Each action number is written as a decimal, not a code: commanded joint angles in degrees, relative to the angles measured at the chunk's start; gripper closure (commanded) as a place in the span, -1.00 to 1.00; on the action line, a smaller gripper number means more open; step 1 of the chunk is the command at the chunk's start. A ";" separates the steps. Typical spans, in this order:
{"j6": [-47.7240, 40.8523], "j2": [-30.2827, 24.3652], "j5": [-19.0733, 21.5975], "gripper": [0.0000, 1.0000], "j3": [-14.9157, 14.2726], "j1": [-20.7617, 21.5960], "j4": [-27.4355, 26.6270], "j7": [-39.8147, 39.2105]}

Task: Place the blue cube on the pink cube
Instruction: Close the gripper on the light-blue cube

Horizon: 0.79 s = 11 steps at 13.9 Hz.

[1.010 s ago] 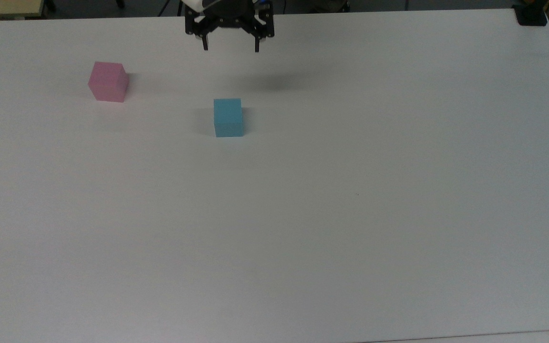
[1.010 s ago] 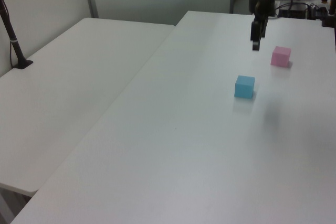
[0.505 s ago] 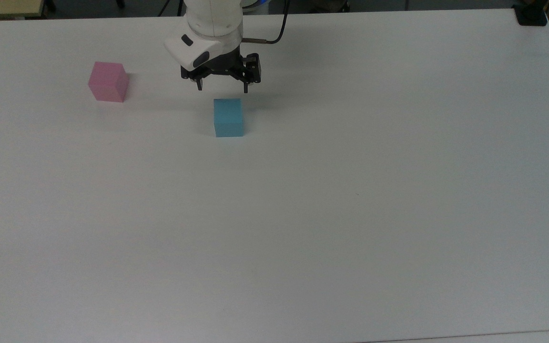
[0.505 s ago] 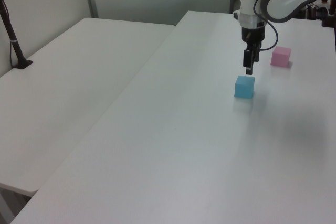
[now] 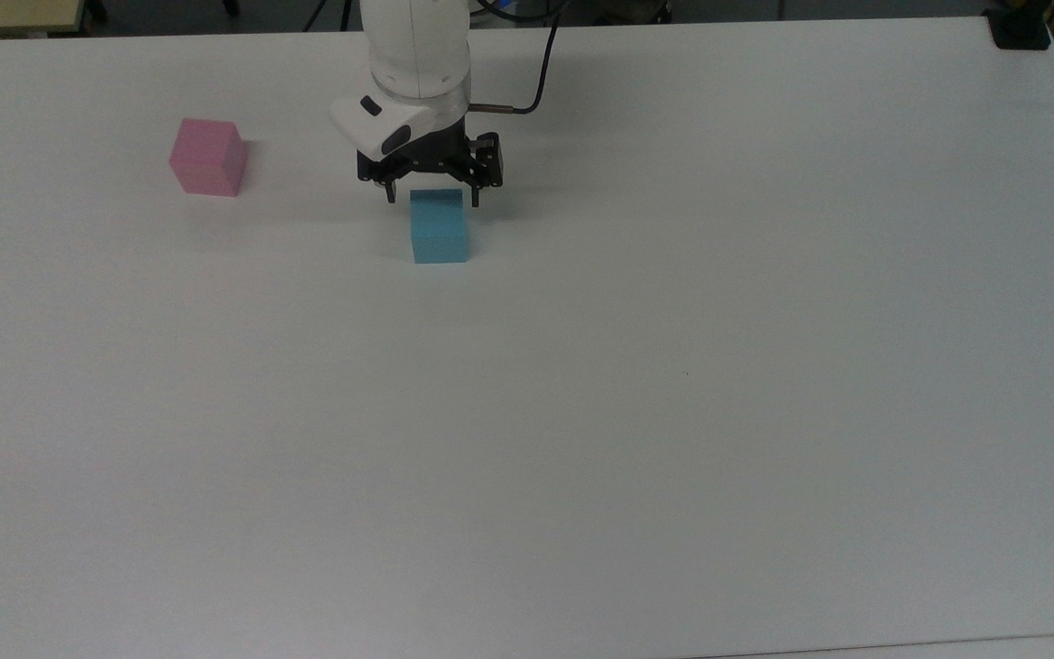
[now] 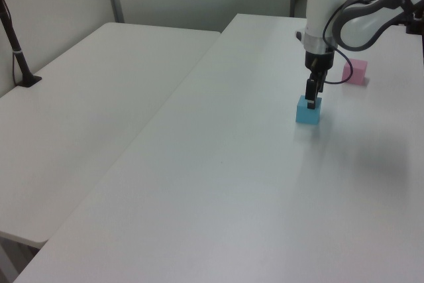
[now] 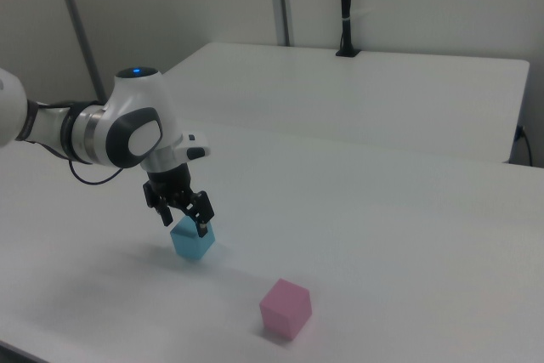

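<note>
**Fingers straddling the blue cube**

We are seeing the gripper (image 5: 433,195) hanging over the blue cube (image 5: 439,229) in the upper middle of the top view, its fingers (image 5: 391,193) spread apart, one on each side of the cube's top edge. The cube is sitting on the white worktop (image 5: 582,412). The pink cube (image 5: 208,157) is resting well apart, in the upper left of the top view. In the right view the gripper (image 7: 184,221) is hovering left of centre.
</note>
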 commanded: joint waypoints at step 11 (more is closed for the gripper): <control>5.87 3.05 -2.33 0.44 -0.30 0.24 -0.90 -0.77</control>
